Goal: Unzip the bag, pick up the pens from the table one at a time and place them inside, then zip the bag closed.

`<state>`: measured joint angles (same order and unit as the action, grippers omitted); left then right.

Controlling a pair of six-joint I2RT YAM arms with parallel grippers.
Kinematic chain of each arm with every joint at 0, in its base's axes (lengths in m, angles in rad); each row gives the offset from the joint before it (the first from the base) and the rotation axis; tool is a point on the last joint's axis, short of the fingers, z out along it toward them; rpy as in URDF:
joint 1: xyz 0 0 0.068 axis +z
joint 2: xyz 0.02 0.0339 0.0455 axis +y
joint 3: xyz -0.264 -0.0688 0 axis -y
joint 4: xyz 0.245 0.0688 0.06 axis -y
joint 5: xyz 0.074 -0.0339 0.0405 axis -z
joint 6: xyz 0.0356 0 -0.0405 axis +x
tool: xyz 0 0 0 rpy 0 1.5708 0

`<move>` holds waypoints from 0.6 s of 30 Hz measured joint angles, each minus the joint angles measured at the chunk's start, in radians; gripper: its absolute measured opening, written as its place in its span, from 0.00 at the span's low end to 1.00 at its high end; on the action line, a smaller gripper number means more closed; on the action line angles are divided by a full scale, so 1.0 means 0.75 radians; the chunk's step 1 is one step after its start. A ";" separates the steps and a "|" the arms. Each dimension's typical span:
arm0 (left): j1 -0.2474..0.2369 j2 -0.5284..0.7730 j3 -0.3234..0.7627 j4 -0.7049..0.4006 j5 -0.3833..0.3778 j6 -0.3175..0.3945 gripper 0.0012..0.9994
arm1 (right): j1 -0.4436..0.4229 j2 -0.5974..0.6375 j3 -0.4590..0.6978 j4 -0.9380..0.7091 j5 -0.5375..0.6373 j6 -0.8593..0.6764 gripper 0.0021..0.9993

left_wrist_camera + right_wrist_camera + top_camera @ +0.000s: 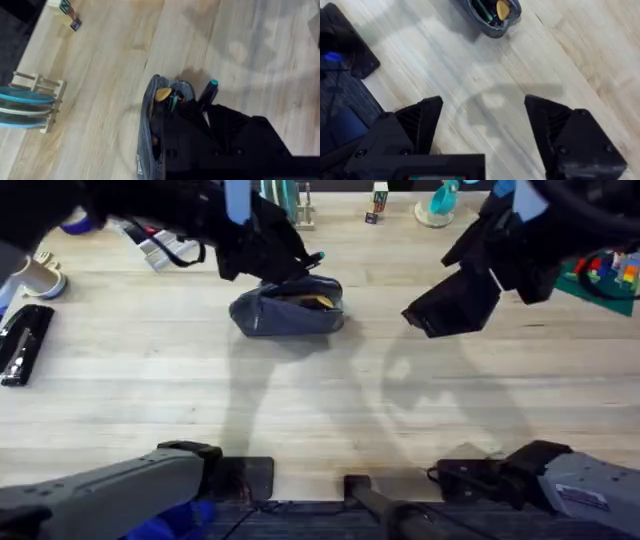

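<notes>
Bag (287, 308) unzipped, its small label (140, 164) unreadable

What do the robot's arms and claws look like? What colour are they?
Both arms are mostly black and blocky. The right gripper has two chunky black jaws with angled faces and small round screws. The left gripper is black too. Near the bases, the left arm and the right arm have grey casings, and the right one carries a small printed label. Light blue pieces sit higher up.

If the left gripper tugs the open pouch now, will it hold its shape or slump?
The bag looks like soft fabric with a sagging open mouth, so it would probably fold rather than stay stiff. It lies low and wide on the table, so likely slides instead of tipping.
</notes>
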<state>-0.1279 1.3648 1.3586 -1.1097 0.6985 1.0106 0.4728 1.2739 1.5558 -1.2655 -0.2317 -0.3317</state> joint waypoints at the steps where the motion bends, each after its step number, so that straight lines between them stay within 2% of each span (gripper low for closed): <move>1: -0.011 0.012 0.000 0.003 -0.016 0.000 0.04 | 0.000 0.000 0.000 0.000 -0.001 0.000 1.00; 8: -0.071 0.095 0.000 0.035 -0.053 0.000 0.04 | 0.000 0.000 0.000 0.000 0.000 0.000 1.00; 18: -0.076 0.249 0.000 0.068 -0.060 0.000 0.04 | 0.000 0.000 0.000 0.000 0.000 0.000 1.00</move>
<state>-0.1848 1.5515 1.3586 -1.0587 0.6537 1.0103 0.4728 1.2739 1.5558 -1.2655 -0.2318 -0.3317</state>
